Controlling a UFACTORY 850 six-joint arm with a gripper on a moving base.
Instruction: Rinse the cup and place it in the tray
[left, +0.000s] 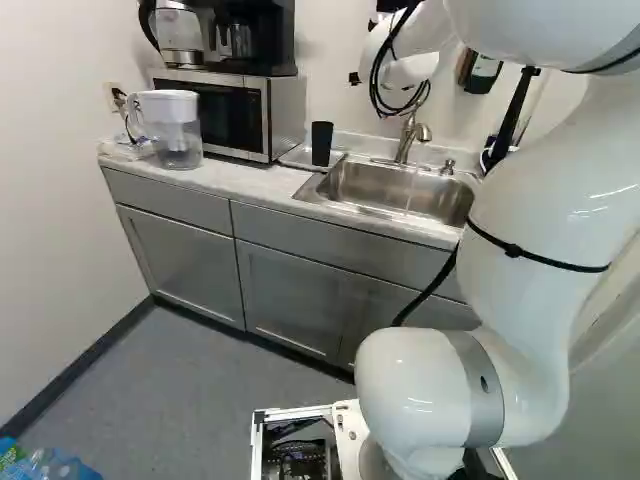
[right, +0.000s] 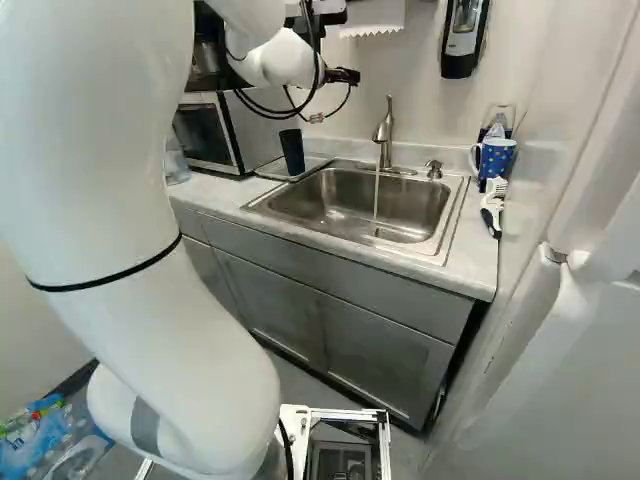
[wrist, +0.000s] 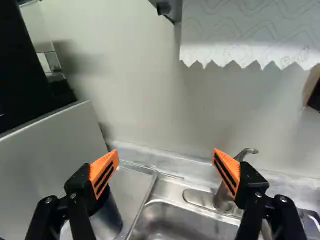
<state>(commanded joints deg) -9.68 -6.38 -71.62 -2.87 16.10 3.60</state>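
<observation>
Cup, tray beneath, microwave beside, faucet running

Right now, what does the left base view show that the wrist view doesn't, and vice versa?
Left base view only: the water pitcher, cabinets and floor.
Wrist view only: the hanging paper towel and the gripper's orange pads.
Both: the dark cup, tray, sink, tap and microwave.
</observation>
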